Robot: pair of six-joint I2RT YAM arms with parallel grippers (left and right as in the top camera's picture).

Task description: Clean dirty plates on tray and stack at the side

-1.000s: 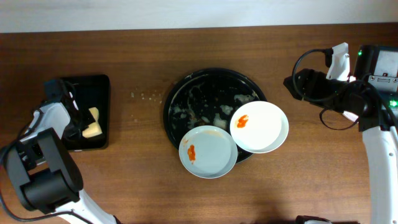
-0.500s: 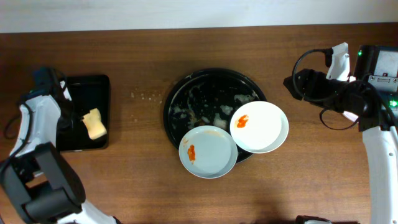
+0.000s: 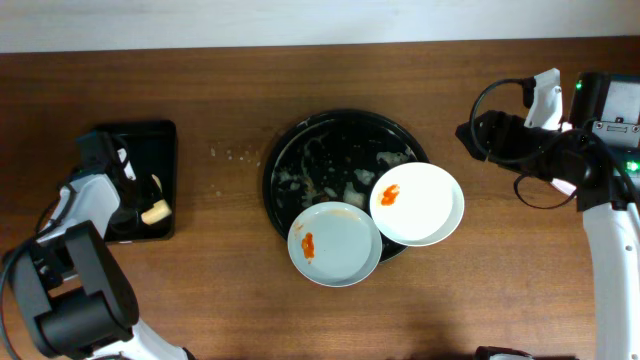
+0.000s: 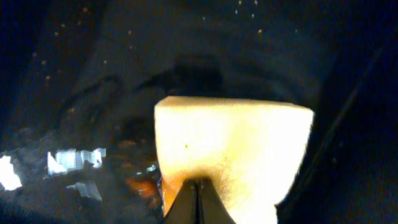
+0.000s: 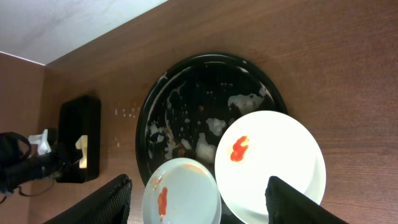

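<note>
The round black tray [image 3: 320,150] lies mid-table with wet residue on it. Two plates show: a pale bluish plate [image 3: 335,243] with a red smear overhangs its front rim, and a white plate [image 3: 417,203] with a red smear overhangs its right rim. A third plate is not in view. My left gripper [image 3: 135,200] is down in the small black rectangular tray; its fingers [image 4: 198,185] are shut together with their tips against the yellow sponge [image 4: 233,155]. My right gripper [image 5: 208,205] is open and empty, high above both plates [image 5: 270,162].
The small black rectangular tray [image 3: 140,140] sits at the left edge with the sponge [image 3: 155,212] in its front right corner. Crumbs [image 3: 232,153] lie on the wood between the two trays. The right arm's base and cables [image 3: 600,110] are at the far right.
My left arm has swung about over the small tray and the sponge has shifted toward its front right corner. The right arm and plates have not moved.
</note>
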